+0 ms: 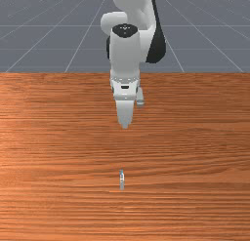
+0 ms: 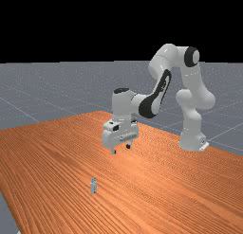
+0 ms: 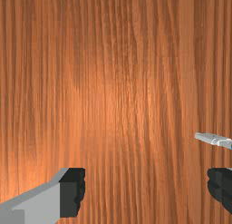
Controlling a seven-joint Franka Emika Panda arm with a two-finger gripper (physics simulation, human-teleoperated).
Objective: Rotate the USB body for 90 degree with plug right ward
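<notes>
In the far view my gripper (image 2: pixel 121 148) hangs above the table, pointing down, its two fingers wide apart and nothing between them. In the front view the gripper (image 1: pixel 125 125) is farther back than the USB body (image 1: pixel 122 180), a small, narrow grey-white piece lying lengthwise toward the camera. The far view has the USB body (image 2: pixel 94 186) lower and left of the hand. From the wrist, the gripper (image 3: pixel 146 191) shows black fingertips, and the USB body (image 3: pixel 216 140) lies near one of them, partly cut off by the picture's edge. Which end is the plug, I cannot tell.
The wooden table (image 1: pixel 49 137) stretches out on both sides of the USB body. In the far view the arm's base (image 2: pixel 192 138) stands at the right, and a table edge runs down the left side.
</notes>
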